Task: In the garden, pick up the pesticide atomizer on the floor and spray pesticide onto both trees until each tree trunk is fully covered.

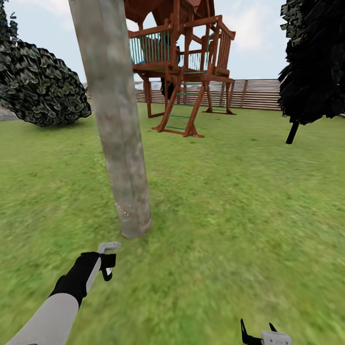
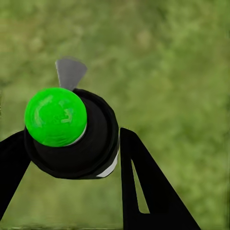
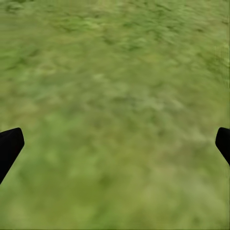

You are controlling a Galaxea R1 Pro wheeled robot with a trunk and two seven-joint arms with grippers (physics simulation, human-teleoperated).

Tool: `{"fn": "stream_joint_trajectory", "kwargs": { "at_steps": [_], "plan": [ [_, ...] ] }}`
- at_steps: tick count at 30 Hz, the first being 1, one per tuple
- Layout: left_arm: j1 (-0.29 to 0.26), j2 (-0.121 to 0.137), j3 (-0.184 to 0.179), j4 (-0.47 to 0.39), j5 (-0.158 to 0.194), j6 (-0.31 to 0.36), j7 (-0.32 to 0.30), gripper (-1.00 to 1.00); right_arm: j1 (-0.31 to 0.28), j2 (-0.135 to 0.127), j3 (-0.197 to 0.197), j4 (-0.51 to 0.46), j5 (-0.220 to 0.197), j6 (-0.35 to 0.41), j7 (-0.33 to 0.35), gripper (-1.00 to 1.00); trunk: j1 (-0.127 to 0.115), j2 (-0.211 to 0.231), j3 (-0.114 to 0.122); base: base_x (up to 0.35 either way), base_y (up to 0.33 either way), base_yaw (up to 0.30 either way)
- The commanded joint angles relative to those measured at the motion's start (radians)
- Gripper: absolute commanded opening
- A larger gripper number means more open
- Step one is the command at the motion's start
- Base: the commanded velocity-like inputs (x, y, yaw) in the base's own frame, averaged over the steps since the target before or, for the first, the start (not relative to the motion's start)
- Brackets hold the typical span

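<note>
A thick, pale grey-beige tree trunk (image 1: 120, 139) rises from the lawn (image 1: 230, 201) left of centre, leaning slightly, with a few pale specks low on its bark. Just in front of its base, my left gripper (image 1: 106, 264) is shut on the pesticide atomizer (image 1: 109, 247), whose grey spray head points towards the trunk. In the left wrist view the atomizer (image 2: 72, 134) shows a bright green cap, a black collar and a grey nozzle between the black fingers (image 2: 148, 191). My right gripper (image 1: 258, 334) hangs low at the right, open over bare grass (image 3: 115, 96), holding nothing.
A brown wooden play tower (image 1: 184, 67) with a ladder stands behind the trunk, before a slatted fence (image 1: 258, 93). A dark leafy bush (image 1: 40, 86) sits at the left and a black conifer (image 1: 314, 62) at the right. Open grass lies to the right of the trunk.
</note>
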Motion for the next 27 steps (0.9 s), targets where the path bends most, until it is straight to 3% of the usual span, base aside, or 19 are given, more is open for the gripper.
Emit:
{"fn": "stream_joint_trajectory", "kwargs": {
  "at_steps": [1, 7, 12, 17, 23, 27],
  "plan": [
    [0.000, 0.000, 0.000, 0.000, 0.000, 0.000, 0.000, -1.00, 0.000, 0.000, 0.000, 0.000, 0.000, 0.000, 0.000, 1.00, 0.000, 0.000, 0.000, 0.000, -0.275, 0.277],
    [0.000, 0.000, -0.001, 0.000, 0.000, -0.001, 0.000, -1.00, 0.000, 0.000, 0.000, 0.000, 0.000, 0.000, 0.000, 1.00, 0.000, 0.000, 0.000, 0.000, -0.275, 0.273],
    [0.000, -0.004, -0.002, 0.001, 0.001, -0.002, -0.001, -1.00, 0.000, 0.000, 0.000, 0.000, 0.002, -0.001, 0.000, 1.00, 0.000, 0.000, 0.000, 0.000, -0.128, 0.059],
    [0.000, -0.011, -0.006, 0.002, 0.003, -0.114, 0.000, -1.00, 0.000, 0.000, 0.000, -0.001, 0.002, -0.001, 0.000, 1.00, 0.000, 0.000, 0.000, 0.000, -0.003, 0.001],
    [-0.019, -0.056, -0.011, -0.027, -0.002, -0.143, -0.006, -1.00, 0.000, 0.000, 0.001, -0.001, 0.003, -0.001, 0.000, 1.00, 0.000, 0.000, 0.000, -0.067, 0.000, 0.000],
    [-0.035, -0.088, -0.070, -0.071, -0.003, -0.135, -0.003, -1.00, 0.000, 0.000, 0.000, -0.001, 0.003, -0.001, 0.000, 1.00, 0.000, 0.000, 0.000, -0.065, 0.000, 0.000]
  ]
}}
